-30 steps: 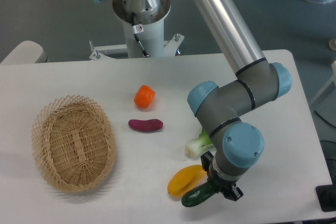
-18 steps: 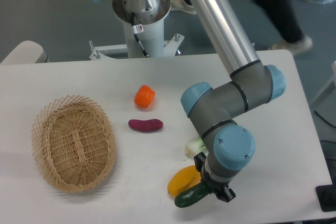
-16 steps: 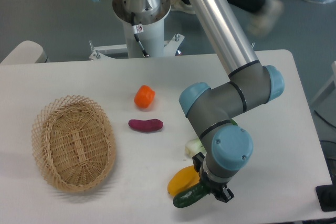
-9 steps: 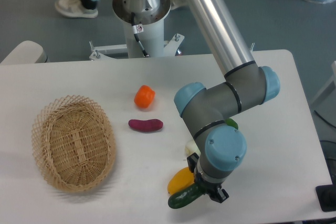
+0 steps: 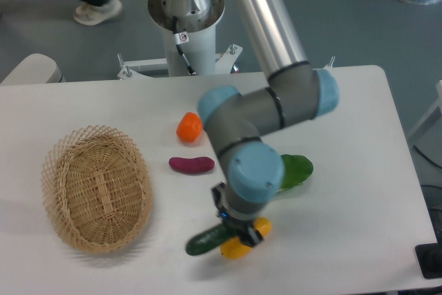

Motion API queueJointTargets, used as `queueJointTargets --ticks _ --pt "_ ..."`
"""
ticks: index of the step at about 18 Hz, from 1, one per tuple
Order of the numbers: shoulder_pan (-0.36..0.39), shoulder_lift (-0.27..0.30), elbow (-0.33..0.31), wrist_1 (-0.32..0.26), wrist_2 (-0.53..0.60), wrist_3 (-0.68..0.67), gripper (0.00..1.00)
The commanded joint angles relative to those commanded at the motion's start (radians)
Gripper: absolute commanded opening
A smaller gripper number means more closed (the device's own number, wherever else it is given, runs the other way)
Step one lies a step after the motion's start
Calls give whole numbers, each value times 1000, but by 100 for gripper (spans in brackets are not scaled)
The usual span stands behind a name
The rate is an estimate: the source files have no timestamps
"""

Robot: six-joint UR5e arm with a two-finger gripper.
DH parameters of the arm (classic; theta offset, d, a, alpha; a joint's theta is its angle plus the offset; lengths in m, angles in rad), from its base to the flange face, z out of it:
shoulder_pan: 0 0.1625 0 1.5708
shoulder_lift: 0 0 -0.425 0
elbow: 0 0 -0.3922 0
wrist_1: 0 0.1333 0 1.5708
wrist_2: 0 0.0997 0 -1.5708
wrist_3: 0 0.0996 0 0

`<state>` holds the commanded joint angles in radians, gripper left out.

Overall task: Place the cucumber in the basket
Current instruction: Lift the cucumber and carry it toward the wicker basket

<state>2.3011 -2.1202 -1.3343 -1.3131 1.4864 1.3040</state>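
Claw (image 5: pixel 233 229) clamped near one end of the dark green, glossy, slender cucumber (image 5: pixel 206 241), held low over the white worktop (image 5: pixel 345 191), well short of the oval tan wicker basket (image 5: pixel 97 197). Risk: off-centre grip letting the long end pivot, slip out, or snag the looped rim.

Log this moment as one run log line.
phase: carry | gripper: shut on cucumber | cucumber: lifted, over yellow vegetable | basket: empty, to the left | placement: not yet done
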Motion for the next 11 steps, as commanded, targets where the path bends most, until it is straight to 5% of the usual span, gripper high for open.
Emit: queueJointTargets --ticks 11 --pt "-190 82 -154 5 0 -103 11"
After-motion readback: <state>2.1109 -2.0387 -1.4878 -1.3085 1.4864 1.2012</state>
